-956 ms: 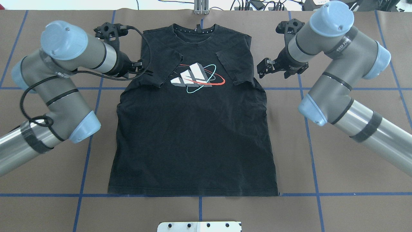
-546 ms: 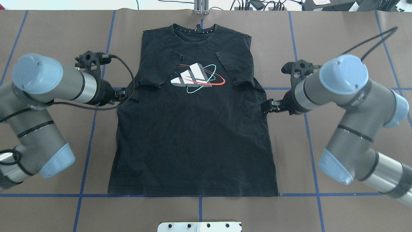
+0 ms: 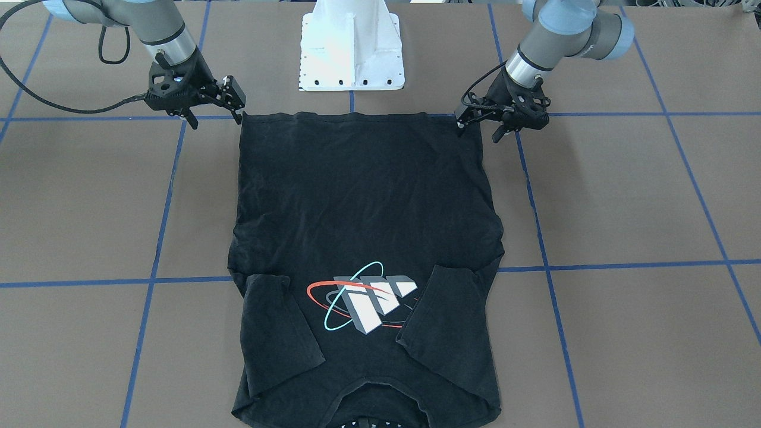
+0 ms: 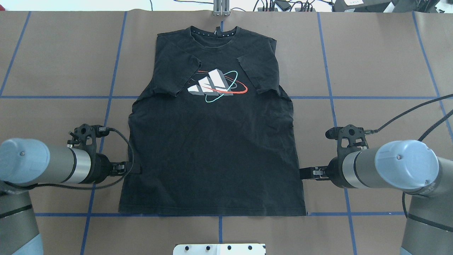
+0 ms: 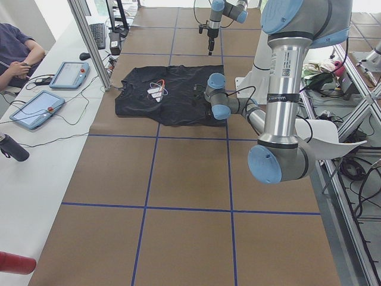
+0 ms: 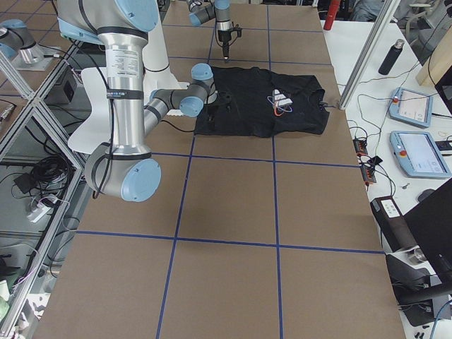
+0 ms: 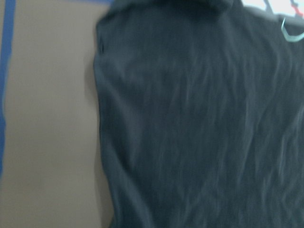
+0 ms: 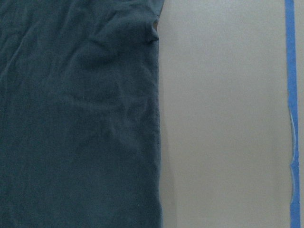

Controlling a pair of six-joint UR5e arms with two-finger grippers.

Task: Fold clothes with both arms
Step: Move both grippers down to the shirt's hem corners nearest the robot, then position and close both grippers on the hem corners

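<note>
Bright, even light from above, short soft shadows hugging shirt (image 4: 212,159) edges. Fixed views sharp, no glare on table (image 4: 371,53) around shirt. Wrist views soft, left one properly smeary; shirt looks bluish there.

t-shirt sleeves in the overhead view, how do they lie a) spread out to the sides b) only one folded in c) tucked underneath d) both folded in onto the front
d: both sleeves lie turned in on the T-shirt front, their ends flanking the chest graphic.
</note>
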